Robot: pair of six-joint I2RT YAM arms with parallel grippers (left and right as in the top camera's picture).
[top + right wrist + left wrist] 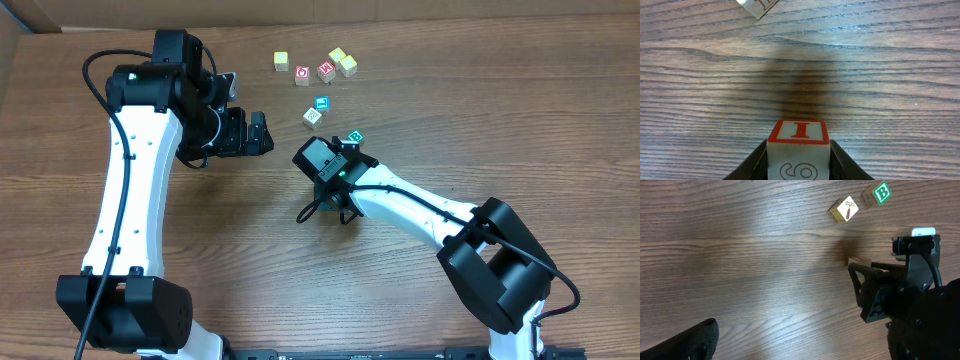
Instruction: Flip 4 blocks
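Right wrist | right jaws grip wooden cube (798,150), red I | left jaws wide

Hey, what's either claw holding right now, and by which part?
The right claw pinches a small wooden cube with a red I on top by its two opposite side faces. The left claw holds nothing.

You see the red-I block (798,150) cut off by the bottom edge; a pale block (757,6) is clipped at the top.
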